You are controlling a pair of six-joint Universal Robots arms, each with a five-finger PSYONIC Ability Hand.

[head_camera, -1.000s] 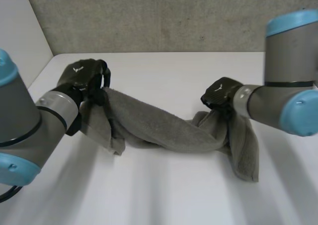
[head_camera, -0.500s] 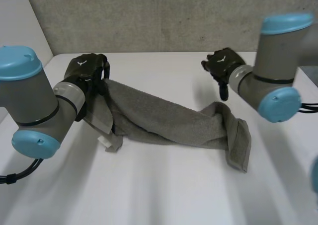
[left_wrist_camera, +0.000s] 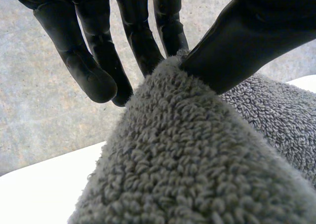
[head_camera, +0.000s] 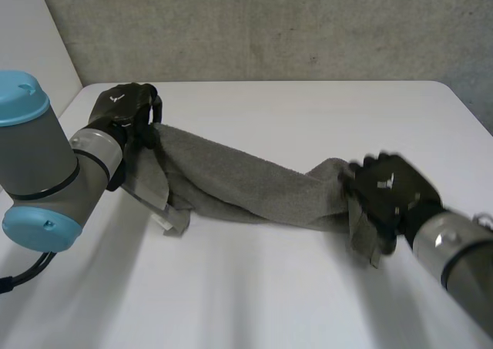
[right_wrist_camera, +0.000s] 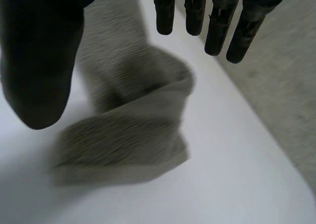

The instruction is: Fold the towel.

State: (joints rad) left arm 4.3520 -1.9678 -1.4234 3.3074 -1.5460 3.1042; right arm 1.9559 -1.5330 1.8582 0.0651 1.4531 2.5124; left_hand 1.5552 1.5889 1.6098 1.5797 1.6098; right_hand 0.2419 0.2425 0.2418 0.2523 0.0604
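A grey towel (head_camera: 254, 183) lies bunched in a long strip across the white table (head_camera: 262, 303). My left hand (head_camera: 123, 114) holds its left end lifted off the table. In the left wrist view the thumb (left_wrist_camera: 237, 41) and fingers (left_wrist_camera: 143, 41) pinch a fold of the towel (left_wrist_camera: 197, 159). My right hand (head_camera: 389, 195) hovers over the towel's right end, partly covering it. In the right wrist view its fingers (right_wrist_camera: 217, 26) are straight and spread from the thumb (right_wrist_camera: 39, 61), holding nothing. The folded end of the towel (right_wrist_camera: 128, 130) lies flat on the table below the palm.
A grey wall (head_camera: 254, 25) runs behind the table's far edge. A white panel (head_camera: 31, 48) stands at the far left. Bare tabletop lies in front of the towel and behind it.
My right hand let go of the towel's right end, swung up toward the back, then came down at the front right over that end. The end dropped flat. My left hand kept its grip.
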